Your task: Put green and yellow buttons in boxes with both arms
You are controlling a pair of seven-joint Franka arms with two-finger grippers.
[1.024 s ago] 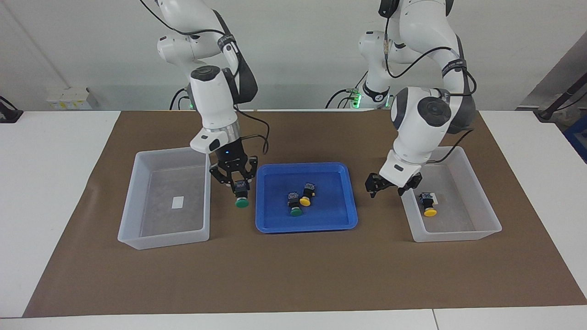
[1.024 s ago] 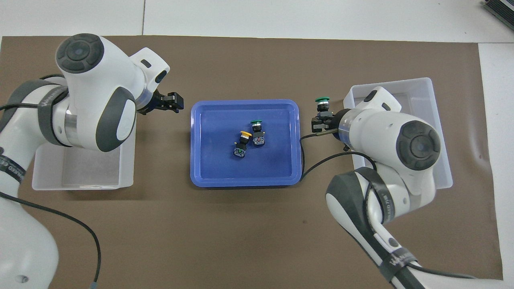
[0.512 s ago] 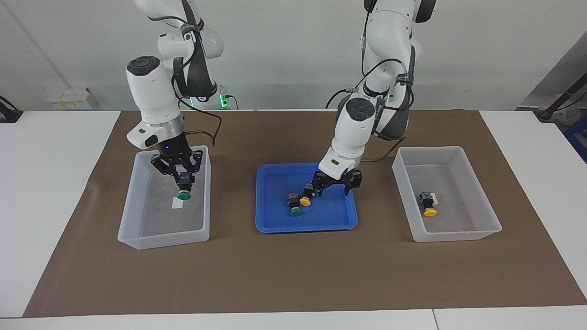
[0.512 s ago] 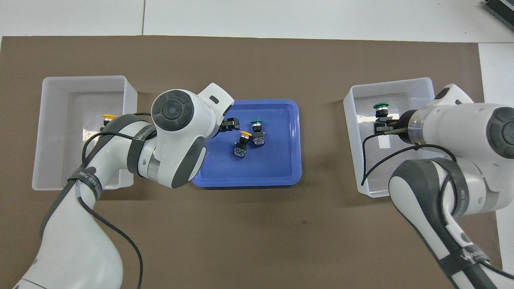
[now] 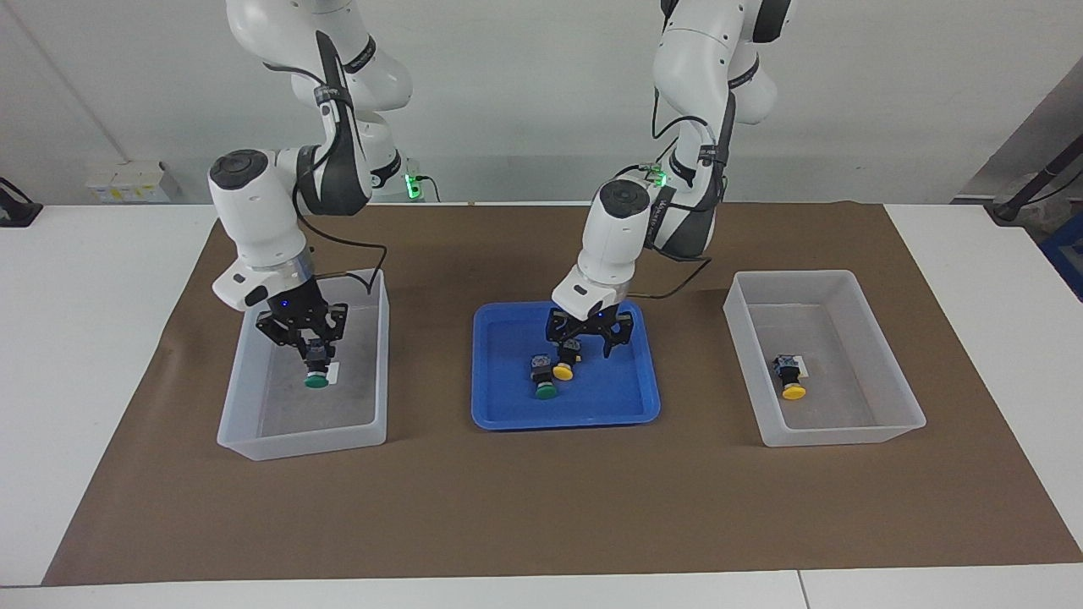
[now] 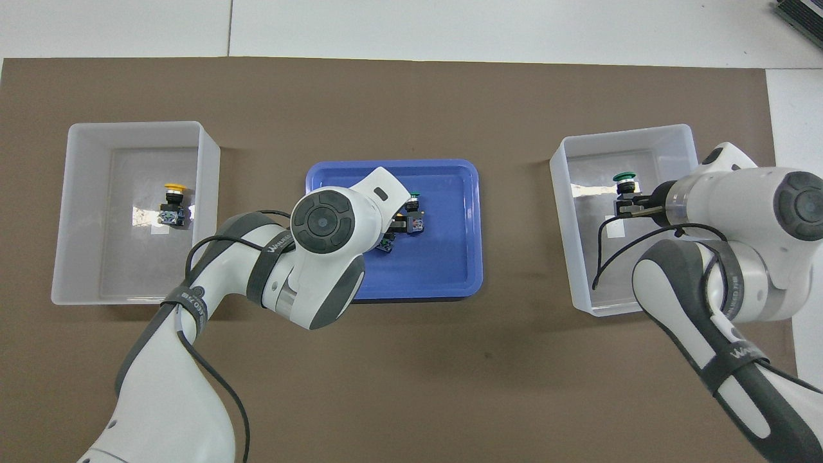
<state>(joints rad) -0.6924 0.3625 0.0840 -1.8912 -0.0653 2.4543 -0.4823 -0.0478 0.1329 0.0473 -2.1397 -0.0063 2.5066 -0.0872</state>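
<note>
My right gripper (image 5: pixel 310 345) is shut on a green button (image 5: pixel 316 381) and holds it level, cap towards the facing camera, well above the floor of the translucent box (image 5: pixel 254 444) at the right arm's end, by its white label. Both show in the overhead view: gripper (image 6: pixel 633 204), button (image 6: pixel 625 178). My left gripper (image 5: pixel 585 340) is open, low over the blue tray (image 5: pixel 609 406), its fingers straddling a yellow button (image 5: pixel 563 370). A second green button (image 5: pixel 546 390) lies beside that one. Another yellow button (image 5: pixel 793 391) lies in the box (image 5: pixel 846 433) at the left arm's end.
The boxes and the tray stand in a row on a brown mat (image 5: pixel 541 507) on a white table. In the overhead view the left arm's wrist (image 6: pixel 321 222) hides much of the tray (image 6: pixel 450 270) and the yellow button in it.
My right gripper carried the green button from beside the tray into its box and lowered it. My left gripper left its box, swung over the tray and came down around the yellow button.
</note>
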